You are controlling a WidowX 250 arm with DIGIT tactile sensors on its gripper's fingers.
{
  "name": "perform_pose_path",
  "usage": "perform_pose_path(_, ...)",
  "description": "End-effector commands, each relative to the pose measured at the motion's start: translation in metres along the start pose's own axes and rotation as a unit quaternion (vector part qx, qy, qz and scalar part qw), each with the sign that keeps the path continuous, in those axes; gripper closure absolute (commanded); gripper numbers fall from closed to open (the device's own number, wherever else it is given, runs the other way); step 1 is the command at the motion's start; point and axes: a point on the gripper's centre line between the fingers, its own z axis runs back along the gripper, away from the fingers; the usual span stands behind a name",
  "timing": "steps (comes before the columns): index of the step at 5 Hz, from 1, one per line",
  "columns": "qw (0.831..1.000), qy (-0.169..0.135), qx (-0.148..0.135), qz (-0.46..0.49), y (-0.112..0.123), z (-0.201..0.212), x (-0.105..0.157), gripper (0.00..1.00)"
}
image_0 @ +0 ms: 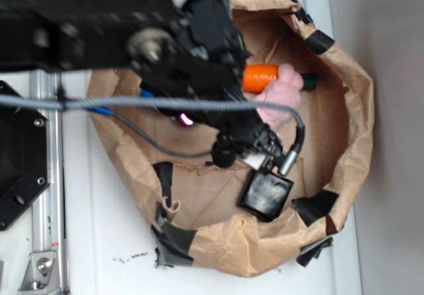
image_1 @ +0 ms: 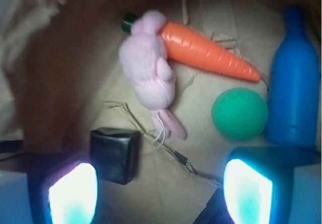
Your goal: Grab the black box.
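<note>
The black box point(image_1: 114, 153) is small, glossy and wrapped-looking; it lies on the brown paper floor, just inside my left finger in the wrist view. From the exterior view the black box point(image_0: 265, 195) sits near the front wall of the paper bowl, right below my gripper point(image_0: 255, 150). My gripper point(image_1: 160, 194) is open, its two glowing pads point(image_1: 73, 194) wide apart, with the box and paper between them. The box is not held.
A pink plush toy point(image_1: 148, 73), an orange carrot point(image_1: 209, 50), a green ball point(image_1: 239, 114) and a blue bottle point(image_1: 294, 78) lie further in. The brown paper bowl point(image_0: 344, 109) with black tape patches walls everything in. A black metal plate point(image_0: 20, 156) sits at the left.
</note>
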Motion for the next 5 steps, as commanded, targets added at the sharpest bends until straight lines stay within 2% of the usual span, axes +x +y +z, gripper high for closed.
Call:
perform_pose_path(1, 1.0, -0.002, -0.009, -0.005, -0.023, -0.018, 0.0, 0.0)
perform_pose_path(3, 1.0, 0.001, 0.012, -0.001, -0.033, -0.049, 0.005, 0.0)
perform_pose_path(5, 1.0, 0.018, 0.021, -0.007, -0.038, -0.061, -0.002, 0.0)
